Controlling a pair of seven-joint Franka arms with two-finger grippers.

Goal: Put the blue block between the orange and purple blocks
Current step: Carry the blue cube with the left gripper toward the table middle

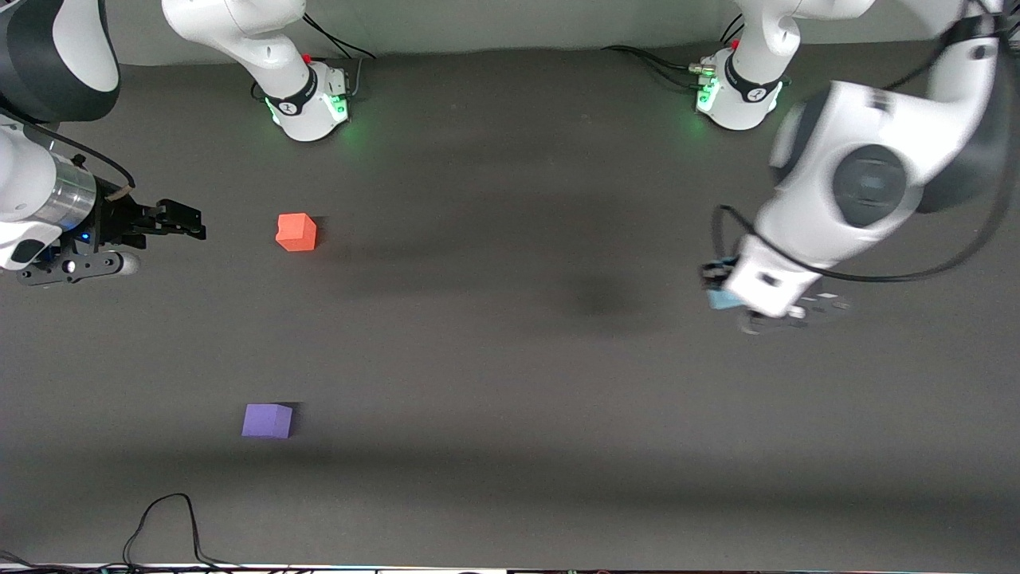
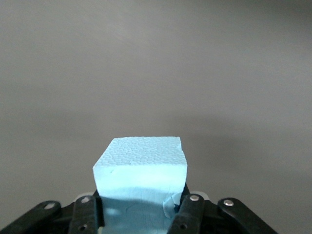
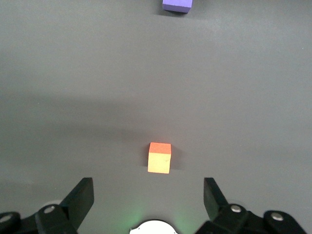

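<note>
My left gripper is shut on the light blue block, held above the table at the left arm's end. In the left wrist view the blue block sits squeezed between the black fingers, with bare grey table around it. The orange block rests on the table toward the right arm's end. The purple block lies nearer to the front camera than the orange one. My right gripper waits open beside the orange block, holding nothing. The right wrist view shows the orange block and the purple block.
The two arm bases stand at the table's back edge with cables beside them. A black cable loops onto the table at the front edge, near the purple block. The dark grey tabletop stretches between the blocks and my left gripper.
</note>
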